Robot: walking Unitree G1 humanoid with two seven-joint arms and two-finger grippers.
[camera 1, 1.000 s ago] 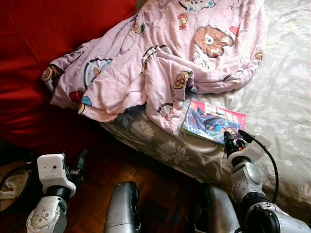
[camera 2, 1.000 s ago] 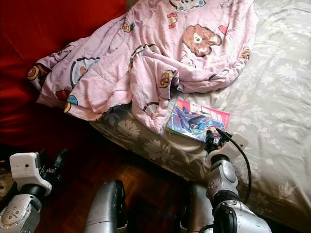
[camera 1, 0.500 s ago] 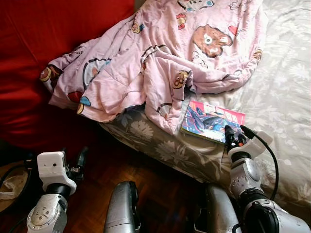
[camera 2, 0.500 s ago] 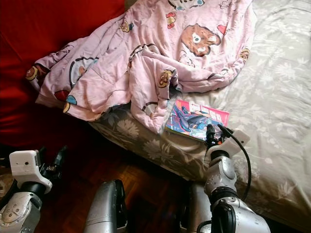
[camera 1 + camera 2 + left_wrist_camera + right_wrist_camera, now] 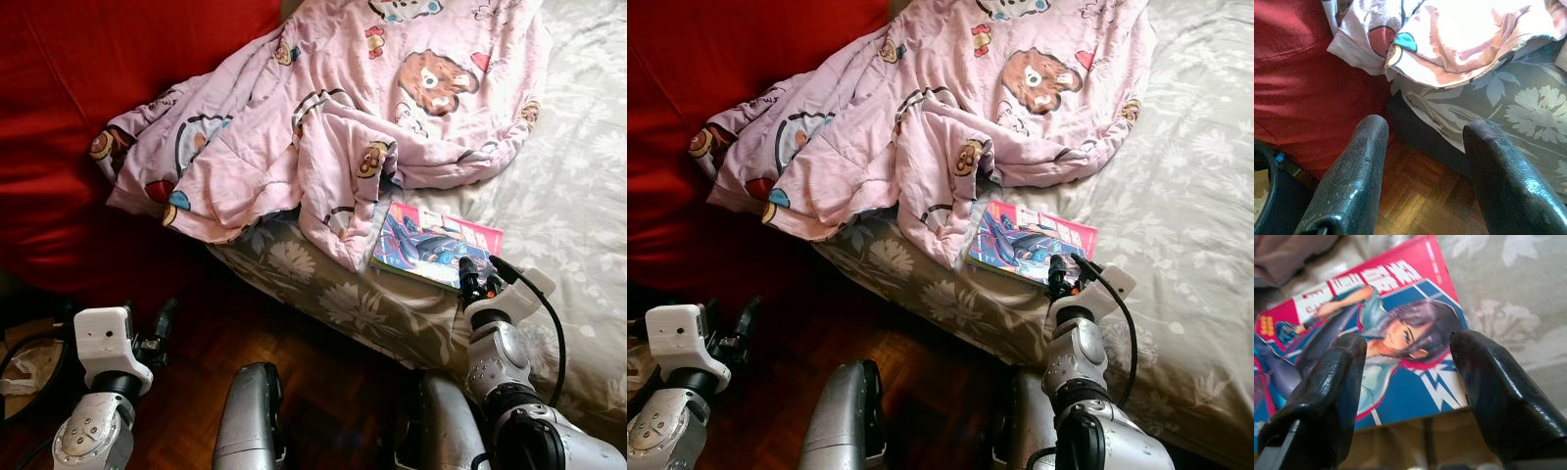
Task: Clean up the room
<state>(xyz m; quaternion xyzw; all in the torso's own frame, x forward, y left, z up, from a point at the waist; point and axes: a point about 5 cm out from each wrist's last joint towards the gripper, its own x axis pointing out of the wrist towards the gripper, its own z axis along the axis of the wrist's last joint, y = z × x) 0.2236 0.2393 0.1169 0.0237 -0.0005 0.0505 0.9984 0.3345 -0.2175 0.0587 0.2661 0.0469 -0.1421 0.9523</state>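
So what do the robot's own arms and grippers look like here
Both arms are silver metal with rounded, jointed segments. Each wrist carries a boxy white camera housing. The left gripper and right gripper each have two long, thick black fingers with a slightly glossy, textured surface. A black cable loops from the right wrist down the forearm.

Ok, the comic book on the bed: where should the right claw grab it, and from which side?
Probably the comic book's near edge, approached from the bed's foot side, where the right claw is open. The book lies flat by the mattress edge; its far corner sits by the pink blanket.
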